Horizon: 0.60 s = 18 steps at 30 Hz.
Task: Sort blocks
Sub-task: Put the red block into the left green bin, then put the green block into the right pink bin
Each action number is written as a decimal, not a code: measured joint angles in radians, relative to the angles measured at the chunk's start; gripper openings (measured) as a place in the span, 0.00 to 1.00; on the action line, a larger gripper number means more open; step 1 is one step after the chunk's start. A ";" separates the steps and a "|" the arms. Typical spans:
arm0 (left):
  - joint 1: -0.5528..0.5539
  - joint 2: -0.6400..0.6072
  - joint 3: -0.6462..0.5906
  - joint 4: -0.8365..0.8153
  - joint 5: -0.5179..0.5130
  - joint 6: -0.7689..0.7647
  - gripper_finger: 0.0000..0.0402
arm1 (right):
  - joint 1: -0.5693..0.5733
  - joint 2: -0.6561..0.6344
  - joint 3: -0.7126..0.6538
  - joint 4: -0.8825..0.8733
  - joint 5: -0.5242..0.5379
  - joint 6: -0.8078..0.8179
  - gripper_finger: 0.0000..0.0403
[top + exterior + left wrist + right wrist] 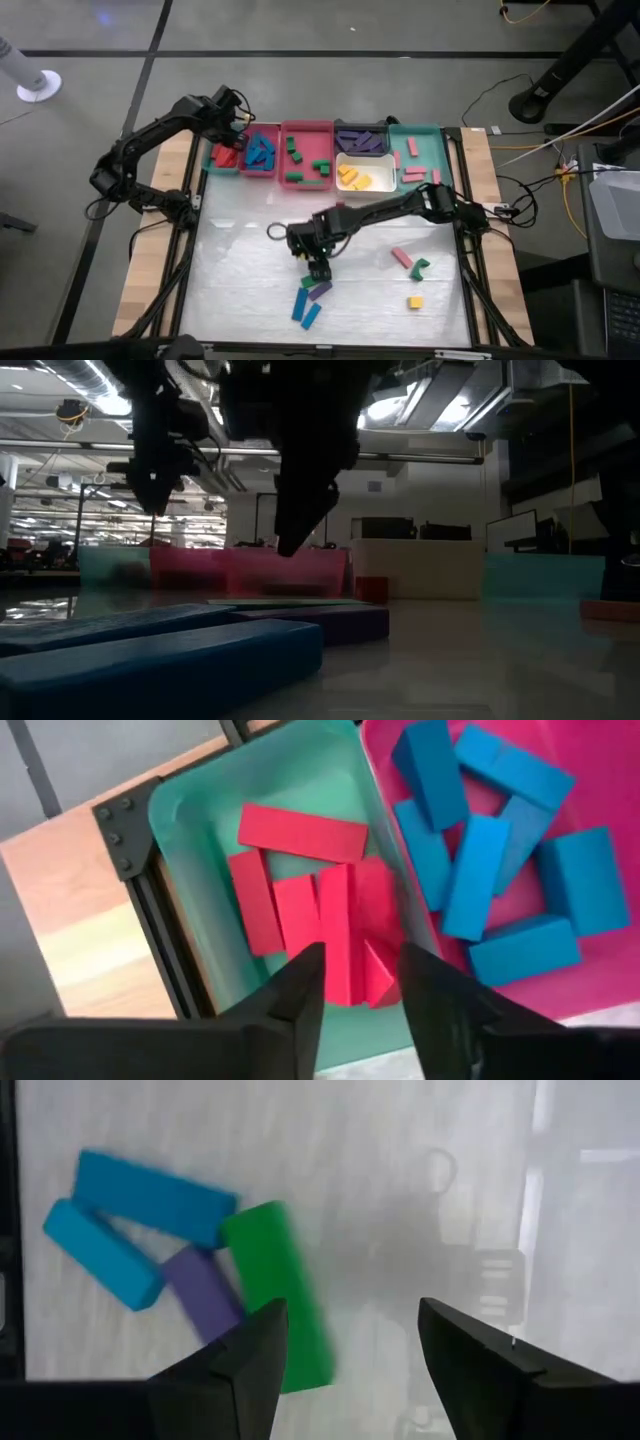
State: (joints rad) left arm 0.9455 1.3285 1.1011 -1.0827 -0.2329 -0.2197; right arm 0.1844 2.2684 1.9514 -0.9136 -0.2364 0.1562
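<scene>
- blocks, small solid-coloured plastic bars: two blue ones, a purple one and a green one lie touching in a loose cluster on the white tabletop near its front edge.
- further right on the table, well apart from that cluster, lie a pink bar, a green piece and a small yellow block.
- right gripper hangs just above the cluster, fingers spread apart and empty.
- left gripper hovers over the small teal rectangular tray at the back left, fingers parted with nothing between them.
- that teal tray holds red bars; the pink tray beside it holds blue bars.
- along the back row, a larger pink tray holds green blocks, a dark tray purple ones, a white tray yellow ones, and a teal tray pink ones.
</scene>
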 joint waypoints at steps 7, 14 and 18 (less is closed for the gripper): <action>0.000 0.000 -0.056 0.010 0.001 0.019 0.38 | 0.042 0.000 0.000 -0.004 0.008 0.023 0.56; -0.012 0.000 -0.058 0.011 0.005 0.020 0.38 | 0.102 0.012 -0.003 0.051 0.023 0.021 0.56; -0.019 0.000 -0.058 0.010 0.008 0.064 0.37 | 0.131 0.036 -0.005 0.097 0.122 0.019 0.56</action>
State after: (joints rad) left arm 0.9261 1.3289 1.0431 -1.0729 -0.2245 -0.1562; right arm 0.3150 2.3044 1.9463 -0.8161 -0.1145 0.1755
